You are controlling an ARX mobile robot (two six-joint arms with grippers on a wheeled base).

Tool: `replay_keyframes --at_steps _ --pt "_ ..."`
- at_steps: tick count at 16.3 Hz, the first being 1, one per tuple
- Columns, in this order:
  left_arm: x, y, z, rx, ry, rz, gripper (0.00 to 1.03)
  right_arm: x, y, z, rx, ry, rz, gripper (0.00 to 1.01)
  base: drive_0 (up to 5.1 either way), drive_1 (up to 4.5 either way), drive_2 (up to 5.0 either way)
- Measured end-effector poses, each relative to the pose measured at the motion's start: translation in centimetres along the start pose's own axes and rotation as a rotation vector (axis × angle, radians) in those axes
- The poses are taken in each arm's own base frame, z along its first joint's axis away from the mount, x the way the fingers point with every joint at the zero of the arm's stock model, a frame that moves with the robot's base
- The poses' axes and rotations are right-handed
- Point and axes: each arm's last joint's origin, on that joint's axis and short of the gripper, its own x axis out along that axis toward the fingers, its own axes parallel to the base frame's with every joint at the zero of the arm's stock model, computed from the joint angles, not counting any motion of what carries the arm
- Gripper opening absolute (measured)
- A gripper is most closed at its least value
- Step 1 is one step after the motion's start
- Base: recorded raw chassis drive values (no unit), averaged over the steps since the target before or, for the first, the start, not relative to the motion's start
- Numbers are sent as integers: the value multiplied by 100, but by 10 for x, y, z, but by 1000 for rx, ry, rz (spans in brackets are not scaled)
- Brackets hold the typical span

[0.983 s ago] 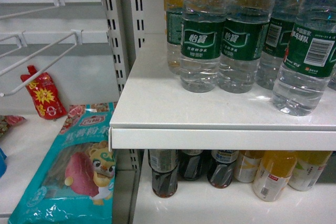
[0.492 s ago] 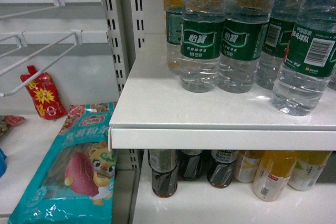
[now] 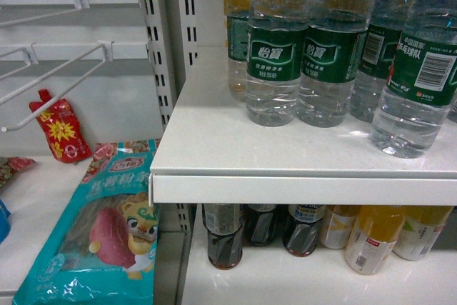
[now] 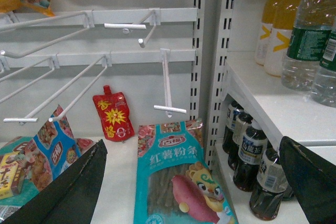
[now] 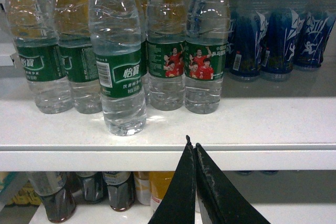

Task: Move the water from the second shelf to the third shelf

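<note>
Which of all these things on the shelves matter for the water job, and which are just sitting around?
Part of the job:
- water bottles, standing on the upper shelf
- right pincer, shut, empty, in front of that shelf
- left pincer, open, empty

Just sitting around:
- dark cola bottles below
- orange drink bottles below
- teal snack bag
- red pouch
- blue-labelled bottles

The water bottles [image 3: 278, 55] lose their caps to the head view's top edge — the rightmost one is also cut by the right edge. On the shelf below, the dark bottles [image 3: 224, 237] show only their lower halves — the white shelf board [image 3: 300, 187] hides their tops.
</note>
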Motion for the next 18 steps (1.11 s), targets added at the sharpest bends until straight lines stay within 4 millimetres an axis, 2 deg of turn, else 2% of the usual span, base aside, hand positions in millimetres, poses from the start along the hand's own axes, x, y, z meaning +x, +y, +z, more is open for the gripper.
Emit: replay_keyframes --at_steps 3,4,8,9,10,11,18 --pt "0 0 0 0 0 0 98 0 0 0 0 0 0 2 0 0 0" --pt "0 0 0 0 0 0 98 0 0 0 -1 0 0 9 0 0 0" --pt "0 0 0 0 0 0 98 0 0 0 0 0 0 53 0 0 0" --pt "0 0 0 0 0 0 98 0 0 0 0 0 0 66 0 0 0" --pt "0 0 0 0 0 0 98 0 0 0 -1 0 0 86 0 0 0" --pt "0 0 0 0 0 0 98 0 0 0 0 0 0 98 0 0 0" --pt "0 0 0 0 0 0 98 0 0 0 0 0 0 98 0 0 0"
